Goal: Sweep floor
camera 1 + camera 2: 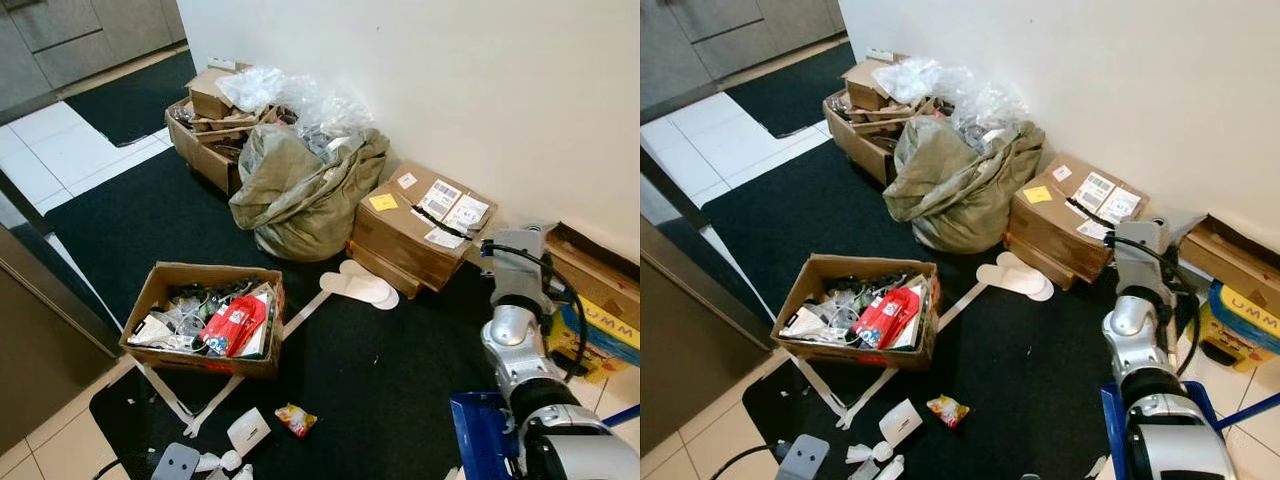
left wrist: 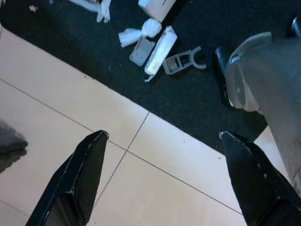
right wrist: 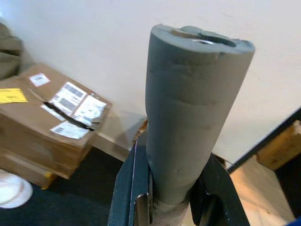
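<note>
Grey foam sleeves the top end of a round handle [image 3: 190, 113], presumably the broom's, and the right gripper [image 3: 171, 193] is clamped around that padding, its two black fingers pressing either side of the shaft. Seen from the right wrist, the handle's long axis runs roughly upright, its open cut end pointing up toward the white wall [image 3: 84, 42]; the brush end is out of sight, so which way the bristles face cannot be told. The left gripper [image 2: 164, 179] hangs spread wide and empty above the pale floor tiles [image 2: 70, 122], close to the edge of the black carpet mat [image 1: 380, 380]. As for progress, the sweeping looks barely started, if at all: litter lies scattered on the mat, including a crumpled orange and yellow snack wrapper [image 1: 295, 419], a small white carton [image 1: 248, 430], and white plastic scraps [image 2: 155, 44] near the mat's edge. Long pale strips of tape [image 1: 215, 400] trail across the carpet from the open cardboard box of clutter [image 1: 205, 318]. A pair of white flat slippers [image 1: 360, 285] sits beside a labelled brown cardboard box [image 1: 420, 225] (these probably need moving, not sweeping). Nearly everything therefore remains to be gathered, and a blue dustpan-like edge [image 1: 480, 435] near the right arm suggests where it should go.
</note>
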Robot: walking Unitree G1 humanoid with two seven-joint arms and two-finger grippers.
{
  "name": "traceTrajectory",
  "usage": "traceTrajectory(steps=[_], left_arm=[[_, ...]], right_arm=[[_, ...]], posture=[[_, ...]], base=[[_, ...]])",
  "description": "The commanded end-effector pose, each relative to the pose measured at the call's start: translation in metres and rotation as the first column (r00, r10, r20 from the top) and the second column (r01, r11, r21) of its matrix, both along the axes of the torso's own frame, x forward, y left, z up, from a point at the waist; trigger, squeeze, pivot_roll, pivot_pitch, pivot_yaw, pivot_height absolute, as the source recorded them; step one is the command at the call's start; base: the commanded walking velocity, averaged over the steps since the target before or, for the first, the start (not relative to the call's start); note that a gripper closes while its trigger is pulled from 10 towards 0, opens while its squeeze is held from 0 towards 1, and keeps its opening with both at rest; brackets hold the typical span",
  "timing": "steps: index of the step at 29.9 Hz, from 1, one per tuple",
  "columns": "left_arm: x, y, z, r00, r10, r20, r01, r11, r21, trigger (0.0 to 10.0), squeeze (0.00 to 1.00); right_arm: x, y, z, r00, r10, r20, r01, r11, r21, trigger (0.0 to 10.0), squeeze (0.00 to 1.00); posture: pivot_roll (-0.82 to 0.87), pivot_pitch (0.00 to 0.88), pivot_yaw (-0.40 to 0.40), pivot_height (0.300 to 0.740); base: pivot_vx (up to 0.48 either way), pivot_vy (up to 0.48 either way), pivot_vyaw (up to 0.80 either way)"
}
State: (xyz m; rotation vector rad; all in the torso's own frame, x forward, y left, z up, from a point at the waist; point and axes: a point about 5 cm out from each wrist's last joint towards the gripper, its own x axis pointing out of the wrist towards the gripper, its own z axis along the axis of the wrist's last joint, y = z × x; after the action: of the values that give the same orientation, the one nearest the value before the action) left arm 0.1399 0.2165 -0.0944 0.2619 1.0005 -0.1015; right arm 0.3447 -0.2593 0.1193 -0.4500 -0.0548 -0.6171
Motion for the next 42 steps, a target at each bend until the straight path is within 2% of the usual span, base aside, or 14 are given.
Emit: traceTrajectory(steps=[1, 6, 10, 12, 13, 16, 20, 25, 28, 31, 34, 36, 40, 42], left_arm=[[-0.010, 0.003, -0.003, 0.999, 0.010, -0.035, -0.010, 1.000, 0.006, 10.0, 0.00], [-0.013, 0.000, -0.005, 0.998, 0.008, -0.056, -0.008, 1.000, 0.004, 10.0, 0.00], [-0.013, 0.000, -0.005, 0.998, 0.005, -0.058, -0.005, 1.000, 0.006, 10.0, 0.00], [-0.010, 0.000, -0.004, 0.999, 0.013, -0.048, -0.013, 1.000, 0.008, 10.0, 0.00], [-0.010, 0.000, -0.004, 0.999, 0.013, -0.048, -0.013, 1.000, 0.008, 10.0, 0.00], [-0.003, 0.000, -0.002, 0.999, 0.019, -0.034, -0.018, 1.000, 0.009, 10.0, 0.00], [0.002, 0.000, -0.001, 0.999, 0.026, -0.025, -0.026, 1.000, 0.008, 10.0, 0.00], [0.004, 0.000, 0.000, 0.998, 0.049, -0.029, -0.049, 0.999, 0.005, 10.0, 0.00], [0.004, 0.000, 0.000, 0.998, 0.047, -0.034, -0.047, 0.999, 0.006, 10.0, 0.00], [0.004, 0.000, 0.000, 0.998, 0.048, -0.035, -0.048, 0.999, 0.006, 10.0, 0.00], [0.003, -0.001, -0.001, 0.998, 0.045, -0.042, -0.045, 0.999, 0.010, 10.0, 0.00], [0.003, -0.001, -0.001, 0.998, 0.045, -0.042, -0.045, 0.999, 0.010, 10.0, 0.00], [0.003, -0.001, -0.001, 0.998, 0.044, -0.046, -0.044, 0.999, 0.010, 10.0, 0.00], [0.002, -0.002, -0.002, 0.998, 0.043, -0.051, -0.043, 0.999, 0.010, 10.0, 0.00]], right_arm=[[0.002, 0.003, 0.005, 1.000, 0.018, 0.023, -0.017, 1.000, -0.017, 10.0, 0.00], [0.006, 0.015, 0.009, 0.994, 0.079, 0.081, -0.084, 0.995, 0.052, 10.0, 0.00], [0.008, 0.017, 0.016, 0.989, 0.094, 0.112, -0.100, 0.994, 0.051, 10.0, 0.00], [0.014, 0.018, 0.032, 0.981, 0.116, 0.154, -0.119, 0.993, 0.008, 10.0, 0.00], [0.014, 0.018, 0.032, 0.981, 0.116, 0.154, -0.119, 0.993, 0.008, 10.0, 0.00], [0.022, 0.026, 0.059, 0.959, 0.173, 0.225, -0.165, 0.985, -0.054, 10.0, 0.00], [0.026, 0.034, 0.071, 0.940, 0.237, 0.243, -0.227, 0.971, -0.069, 10.0, 0.00], [0.032, 0.053, 0.073, 0.868, 0.441, 0.227, -0.465, 0.883, 0.062, 10.0, 0.00], [0.032, 0.057, 0.071, 0.845, 0.478, 0.240, -0.515, 0.849, 0.120, 10.0, 0.00], [0.032, 0.057, 0.069, 0.835, 0.494, 0.244, -0.535, 0.833, 0.144, 10.0, 0.00], [0.030, 0.059, 0.065, 0.806, 0.543, 0.235, -0.585, 0.791, 0.181, 10.0, 0.00], [0.030, 0.059, 0.065, 0.806, 0.543, 0.235, -0.585, 0.791, 0.181, 10.0, 0.00], [0.029, 0.060, 0.063, 0.781, 0.582, 0.225, -0.621, 0.760, 0.192, 10.0, 0.00], [0.028, 0.059, 0.062, 0.749, 0.630, 0.204, -0.662, 0.722, 0.203, 10.0, 0.00]], posture=[[-0.07, 0.117, 0.046, 0.740], [-0.10, 0.081, 0.049, 0.740], [-0.10, 0.073, 0.054, 0.740], [-0.10, 0.067, 0.051, 0.740], [-0.10, 0.067, 0.051, 0.740], [-0.08, 0.070, 0.070, 0.740], [-0.08, 0.078, 0.061, 0.740], [-0.09, 0.072, 0.069, 0.740], [-0.08, 0.072, 0.066, 0.740], [-0.08, 0.074, 0.062, 0.740], [-0.08, 0.074, 0.068, 0.740], [-0.08, 0.074, 0.068, 0.740], [-0.09, 0.079, 0.065, 0.740], [-0.08, 0.078, 0.072, 0.740]], base=[[0.000, 0.000, 0.00], [0.000, 0.000, 0.00], [0.000, 0.000, 0.00], [0.000, 0.000, 0.00], [0.000, 0.000, 0.00], [0.000, 0.000, 0.00], [0.000, 0.000, 0.00], [0.000, 0.000, 0.00], [0.000, 0.000, 0.00], [0.000, 0.000, 0.00], [-0.170, 0.000, 0.00], [-0.255, 0.000, 0.00], [-0.259, 0.000, 0.00], [-0.261, 0.000, 0.00]])
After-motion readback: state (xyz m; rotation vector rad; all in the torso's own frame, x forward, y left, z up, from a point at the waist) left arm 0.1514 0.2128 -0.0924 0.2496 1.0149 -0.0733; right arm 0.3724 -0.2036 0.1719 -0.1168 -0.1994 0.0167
